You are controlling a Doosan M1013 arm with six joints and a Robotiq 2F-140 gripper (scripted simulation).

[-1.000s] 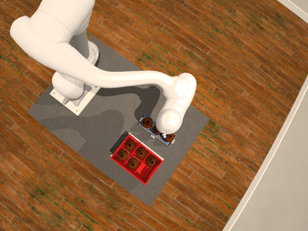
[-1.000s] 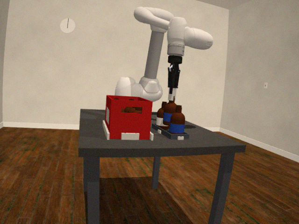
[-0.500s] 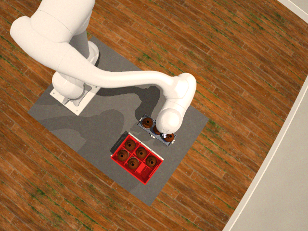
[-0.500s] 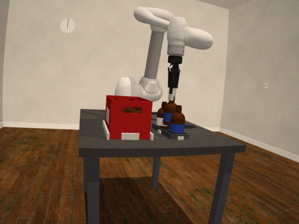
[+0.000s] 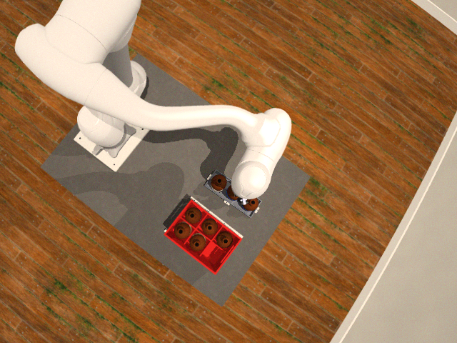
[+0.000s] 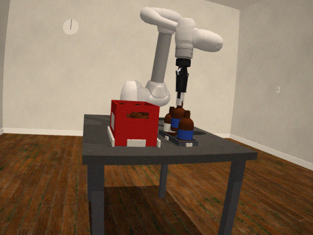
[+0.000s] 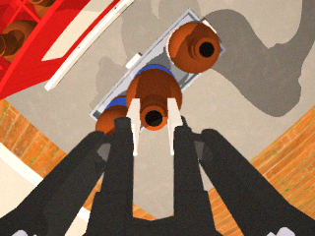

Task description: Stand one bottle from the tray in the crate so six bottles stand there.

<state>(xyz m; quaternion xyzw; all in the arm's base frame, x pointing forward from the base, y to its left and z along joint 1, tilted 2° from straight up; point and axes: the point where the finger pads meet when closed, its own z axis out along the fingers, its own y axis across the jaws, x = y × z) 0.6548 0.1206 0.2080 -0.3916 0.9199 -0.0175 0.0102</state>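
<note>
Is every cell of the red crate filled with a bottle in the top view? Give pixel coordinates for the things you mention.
No, five bottles stand in the red crate (image 5: 226, 257) (image 6: 135, 129) (image 7: 36, 74), and one corner cell holds none.

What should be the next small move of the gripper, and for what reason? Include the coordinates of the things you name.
Probably raise the middle bottle (image 5: 231, 193) (image 6: 177, 122) (image 7: 154, 90) straight up: the gripper (image 5: 243, 201) (image 6: 180, 102) (image 7: 154, 110) is shut on it, its base is below the crate's (image 5: 189, 253) (image 6: 133, 131) (image 7: 31, 74) rim, and one cell (image 5: 216, 253) is free.
</note>
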